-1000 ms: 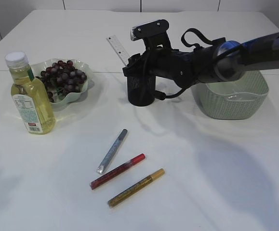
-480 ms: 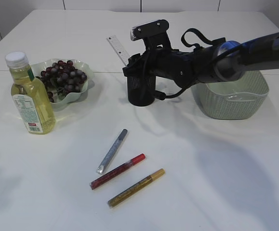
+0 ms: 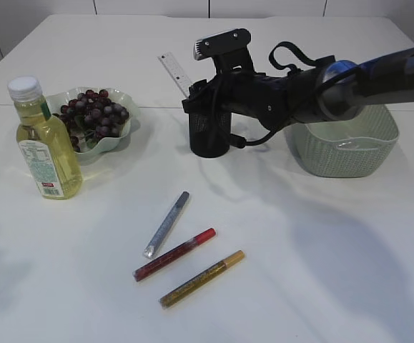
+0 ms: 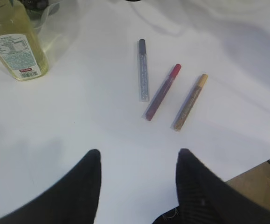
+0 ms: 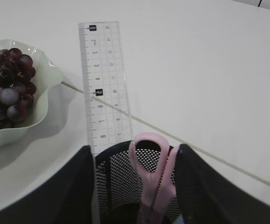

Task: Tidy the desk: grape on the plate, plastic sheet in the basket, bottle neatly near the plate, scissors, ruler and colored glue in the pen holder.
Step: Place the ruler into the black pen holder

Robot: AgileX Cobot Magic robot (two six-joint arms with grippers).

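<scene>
My right gripper [image 5: 134, 186] hangs jaws apart directly over the black mesh pen holder [image 5: 137, 186], pink-handled scissors [image 5: 149, 179] upright between them.

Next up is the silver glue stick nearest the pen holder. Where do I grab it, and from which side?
Take the silver glue stick across its mid-barrel from straight above, jaws closing across its width. It lies flat on the table, and the red glue stick closes in on its lower end, so staying at or above the middle probably gives the left gripper more room.
</scene>
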